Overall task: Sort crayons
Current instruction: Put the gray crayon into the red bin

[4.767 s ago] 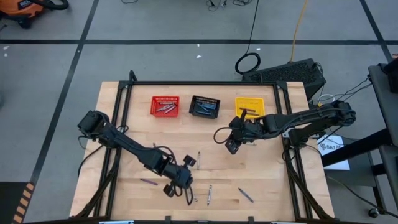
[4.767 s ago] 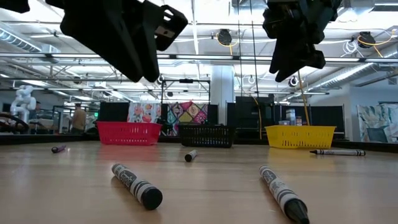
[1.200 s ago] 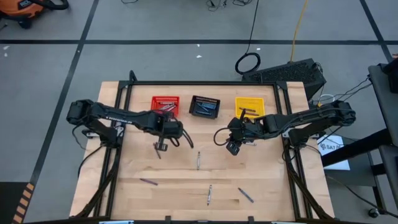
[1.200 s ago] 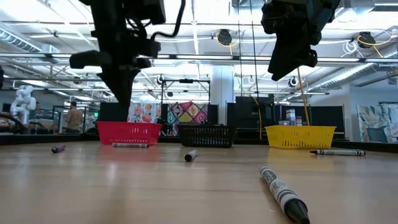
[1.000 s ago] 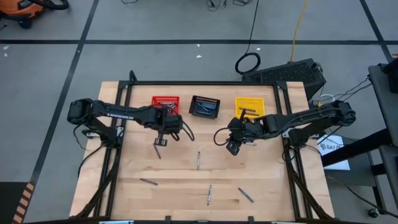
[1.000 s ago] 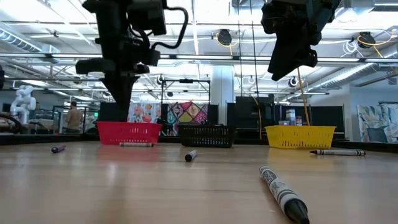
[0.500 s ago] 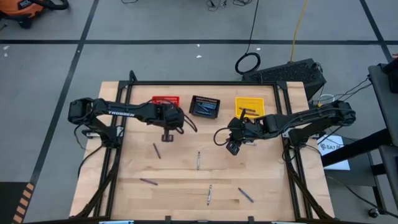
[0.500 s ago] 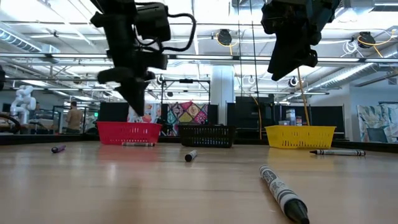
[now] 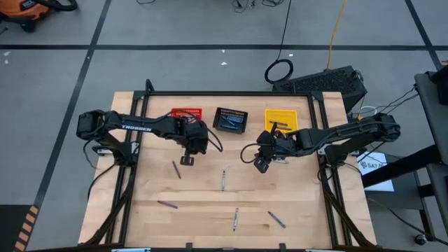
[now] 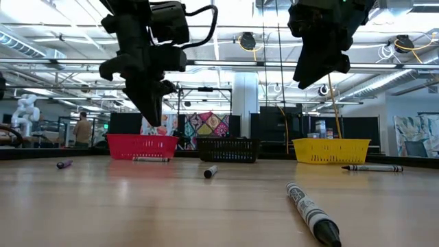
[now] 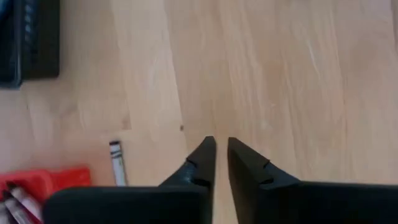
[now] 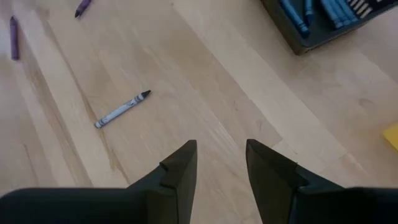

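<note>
Loose crayons lie flat on the wooden table: one [image 9: 176,169] just near of the red basket [image 9: 185,114], a grey one [image 9: 223,180] at mid-table, others [image 9: 166,204] [image 9: 236,219] [image 9: 276,219] toward the near edge. My left gripper [image 9: 187,158] hangs above the table in front of the red basket, slanting down, its fingers [image 11: 221,155] a narrow gap apart with nothing between them. My right gripper [image 9: 260,165] hovers open and empty [image 12: 221,165] near of the yellow basket [image 9: 281,120]; the grey crayon [image 12: 121,110] lies ahead of it.
The red, black [image 9: 230,119] and yellow baskets stand in a row along the far side, each holding crayons. The black one holds blue crayons [image 12: 317,15]. A black-tipped crayon [image 10: 312,216] lies close to the near edge. Bare wood lies between the two grippers.
My left gripper has shifted well toward the table's far side and slightly left, beside the red basket, and has tipped from pointing straight down to a slant. The crayon in front of the red basket is newly there. The right arm has kept still.
</note>
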Robot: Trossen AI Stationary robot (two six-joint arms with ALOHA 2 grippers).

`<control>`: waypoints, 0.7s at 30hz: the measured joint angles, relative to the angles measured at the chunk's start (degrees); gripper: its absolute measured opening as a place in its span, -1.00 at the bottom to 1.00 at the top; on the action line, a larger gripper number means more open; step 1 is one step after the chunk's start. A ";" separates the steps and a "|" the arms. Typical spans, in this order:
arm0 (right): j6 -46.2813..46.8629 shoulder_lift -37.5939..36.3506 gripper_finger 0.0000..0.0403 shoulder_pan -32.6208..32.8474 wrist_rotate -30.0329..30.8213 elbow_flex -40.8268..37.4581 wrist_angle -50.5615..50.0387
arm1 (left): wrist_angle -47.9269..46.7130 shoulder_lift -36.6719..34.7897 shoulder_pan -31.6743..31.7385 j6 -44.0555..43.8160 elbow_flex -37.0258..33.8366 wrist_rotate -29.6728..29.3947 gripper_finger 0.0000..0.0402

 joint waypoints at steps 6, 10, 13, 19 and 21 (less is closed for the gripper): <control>1.16 0.00 -0.38 0.00 0.07 0.00 -0.02 | -0.16 0.00 -0.88 1.22 0.02 -2.11 -0.49; 1.87 0.00 -0.38 0.00 -0.04 0.00 -0.02 | -1.03 0.22 -0.57 -4.76 0.07 -9.55 -0.42; 1.73 0.00 -0.38 0.00 -0.04 0.00 -0.02 | -3.20 0.22 0.47 -5.69 0.07 -10.61 -0.41; 0.80 0.00 -0.38 0.00 -0.06 0.00 -0.02 | -3.10 0.22 3.36 -4.50 0.04 -10.68 -0.41; 0.76 0.00 -0.38 0.00 -0.06 0.00 -0.02 | -3.05 0.62 4.16 -4.49 0.04 -10.69 -0.41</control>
